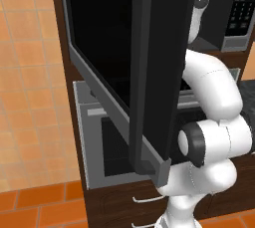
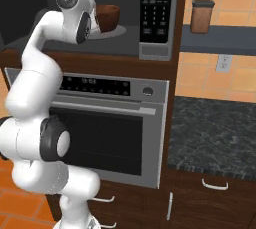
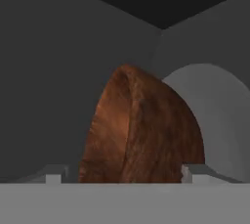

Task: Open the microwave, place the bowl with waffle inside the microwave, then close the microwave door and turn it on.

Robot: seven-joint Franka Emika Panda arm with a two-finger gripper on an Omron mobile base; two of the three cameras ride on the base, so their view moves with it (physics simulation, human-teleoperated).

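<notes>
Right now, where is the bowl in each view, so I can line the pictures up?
Left base view: I can't make it out behind the open microwave door.
Right base view: the bowl sits upper centre, inside the microwave cavity.
Hand view: centre, large, close ahead.
Shared landmark: the keypad.

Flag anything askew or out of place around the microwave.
Nothing is spilled or damaged. The bowl sits upright on the turntable plate inside the microwave. The microwave door stands wide open, as expected at this step.
</notes>
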